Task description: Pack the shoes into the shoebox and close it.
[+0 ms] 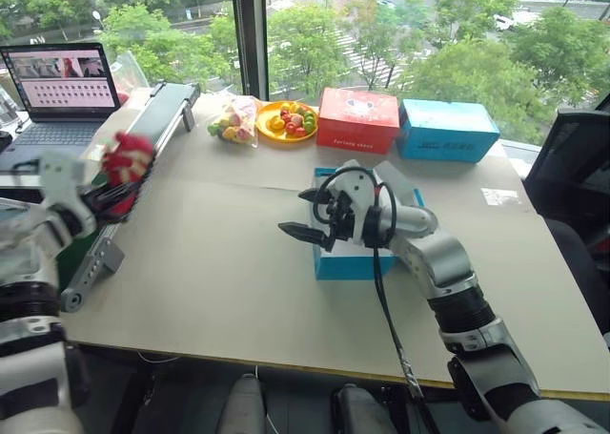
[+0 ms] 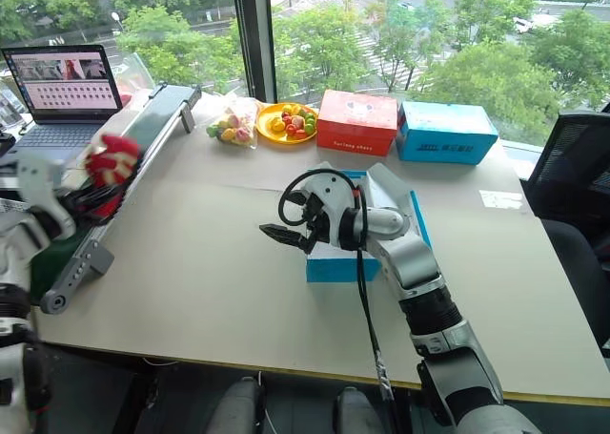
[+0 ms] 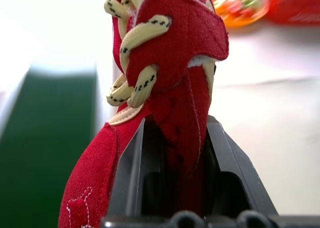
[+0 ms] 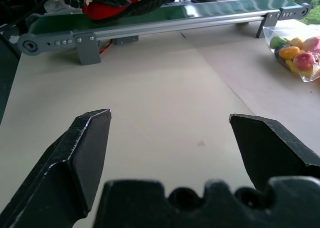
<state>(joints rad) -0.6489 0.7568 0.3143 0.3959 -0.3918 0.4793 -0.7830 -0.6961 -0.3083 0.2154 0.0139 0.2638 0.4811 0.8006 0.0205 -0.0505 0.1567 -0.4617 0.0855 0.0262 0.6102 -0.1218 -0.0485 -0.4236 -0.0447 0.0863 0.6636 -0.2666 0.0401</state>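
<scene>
Left end effector clamped on a red shoe, upper left of frame, above the conveyor. Shoe looks soft and light; I'd keep hold of the fabric upper, not the laces. Right end effector spread wide, empty, over the blue shoebox mid-frame on the table, partly blocking the drop.

The left gripper is held out level at the robot's left side, its two black fingers clamped together on a red shoe, which is pinched between the jaws and stands up beyond their tips. The right gripper is extended level from a bent arm, pointed toward the robot's left, its fingers spread wide with nothing between them.
</scene>
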